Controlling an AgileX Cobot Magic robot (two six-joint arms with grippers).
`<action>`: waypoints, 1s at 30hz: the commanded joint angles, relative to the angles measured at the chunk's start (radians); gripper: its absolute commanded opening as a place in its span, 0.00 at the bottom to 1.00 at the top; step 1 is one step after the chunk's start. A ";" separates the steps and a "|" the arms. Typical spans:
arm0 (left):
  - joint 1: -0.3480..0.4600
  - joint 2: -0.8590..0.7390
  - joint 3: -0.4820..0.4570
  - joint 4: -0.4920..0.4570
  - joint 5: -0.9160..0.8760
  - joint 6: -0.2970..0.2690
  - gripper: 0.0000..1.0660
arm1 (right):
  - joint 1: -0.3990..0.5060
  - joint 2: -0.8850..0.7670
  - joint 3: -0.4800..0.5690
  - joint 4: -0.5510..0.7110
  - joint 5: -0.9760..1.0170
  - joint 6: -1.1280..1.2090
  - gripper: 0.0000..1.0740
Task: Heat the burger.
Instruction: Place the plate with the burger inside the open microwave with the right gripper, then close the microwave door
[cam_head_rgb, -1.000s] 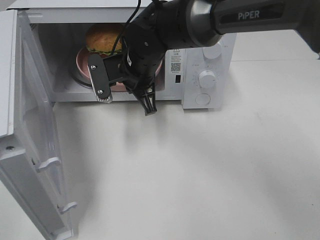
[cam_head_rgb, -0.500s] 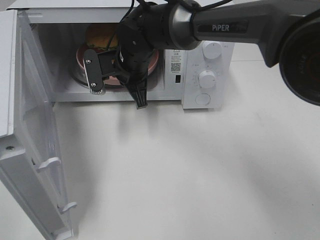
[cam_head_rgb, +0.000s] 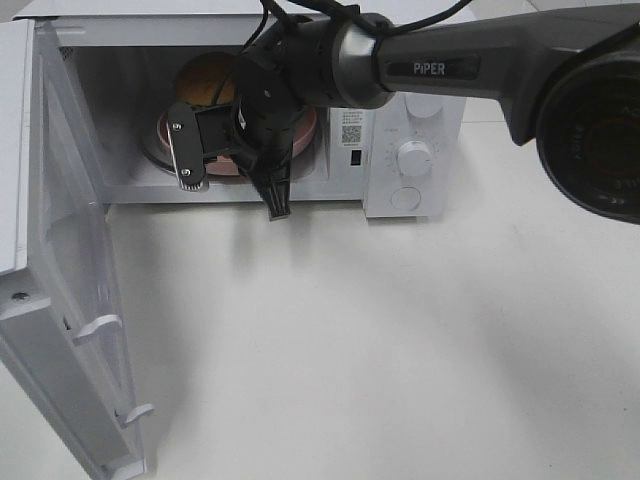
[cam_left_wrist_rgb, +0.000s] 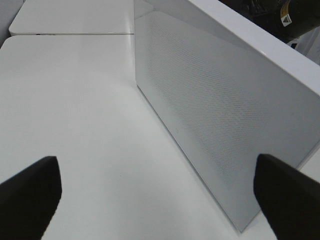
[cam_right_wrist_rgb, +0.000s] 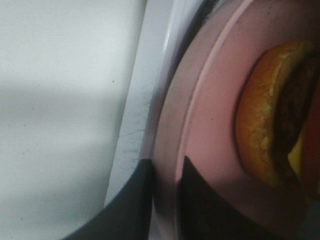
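The burger (cam_head_rgb: 203, 80) lies on a round pink plate (cam_head_rgb: 165, 132) inside the open microwave (cam_head_rgb: 400, 150). My right arm (cam_head_rgb: 450, 65) reaches to the cavity mouth and hides much of both. In the right wrist view the golden bun of the burger (cam_right_wrist_rgb: 260, 125) covers only the right part of the plate (cam_right_wrist_rgb: 210, 100). My right gripper (cam_right_wrist_rgb: 165, 212) has one dark finger on each side of the plate's front rim, close against it. My left gripper (cam_left_wrist_rgb: 160, 200) is open with nothing between its fingers, beside a white meshed panel (cam_left_wrist_rgb: 215, 110) and out of the exterior view.
The microwave door (cam_head_rgb: 60, 290) hangs wide open at the left, reaching toward the table's front edge. Control knobs (cam_head_rgb: 413, 157) sit on the panel right of the cavity. White tabletop (cam_head_rgb: 380, 340) spreads in front.
My right gripper has carried the plate with the burger back and leftward, deeper into the cavity. The arm now covers more of the burger. The left gripper has stayed open.
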 joint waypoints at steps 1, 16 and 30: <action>-0.005 -0.020 0.000 -0.004 -0.003 -0.003 0.94 | -0.006 -0.018 -0.016 0.016 -0.024 0.004 0.32; -0.005 -0.020 0.000 -0.004 -0.003 -0.003 0.94 | -0.005 -0.061 0.031 0.066 -0.008 0.005 0.54; -0.005 -0.020 0.000 -0.004 -0.003 -0.003 0.94 | 0.007 -0.243 0.326 0.065 -0.129 0.007 0.70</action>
